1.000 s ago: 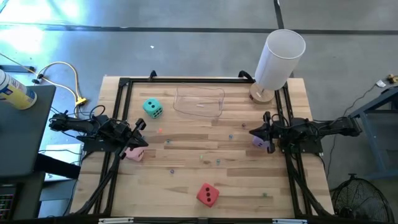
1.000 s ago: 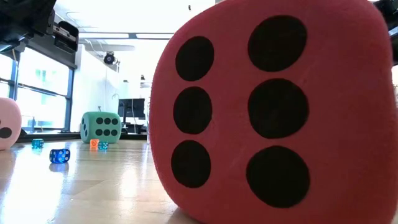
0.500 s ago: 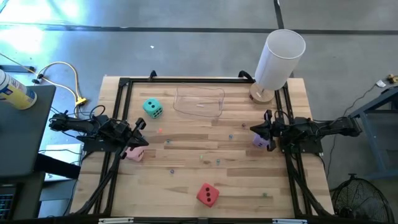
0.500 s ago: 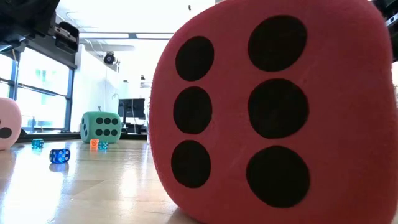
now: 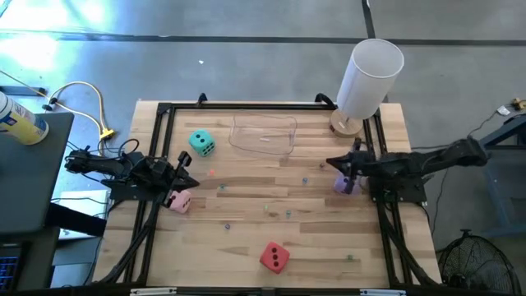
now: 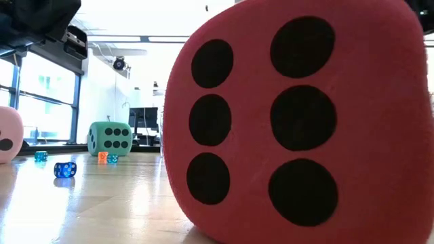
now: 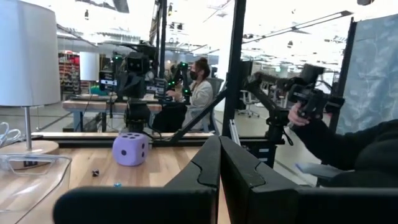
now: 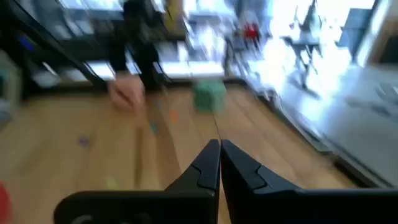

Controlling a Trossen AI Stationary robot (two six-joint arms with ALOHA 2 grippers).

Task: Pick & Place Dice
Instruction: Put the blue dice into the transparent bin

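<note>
Four dice rest flat on the wooden table: the teal die (image 5: 201, 143) at the far left, the pink die (image 5: 180, 200) at the left, the purple die (image 5: 343, 184) at the right, and the red die (image 5: 274, 257) near the front edge. The red die (image 6: 298, 122) fills the low view. My left gripper (image 5: 187, 174) is shut and hovers just beside and above the pink die. My right gripper (image 5: 331, 162) is shut, above the table and just far-left of the purple die (image 7: 130, 149). Neither gripper holds anything.
A clear plastic container (image 5: 263, 133) lies at the far middle. A tall white cylinder (image 5: 367, 82) stands on a round base at the far right corner. Tiny coloured dice (image 6: 65, 169) are scattered mid-table. Black rails (image 5: 156, 148) frame the table. People (image 7: 196, 93) are beyond it.
My right gripper has risen and swung toward the table's far edge, off the purple die's top, staying shut; the die has kept its place. My left gripper has turned a little at the wrist without travelling.
</note>
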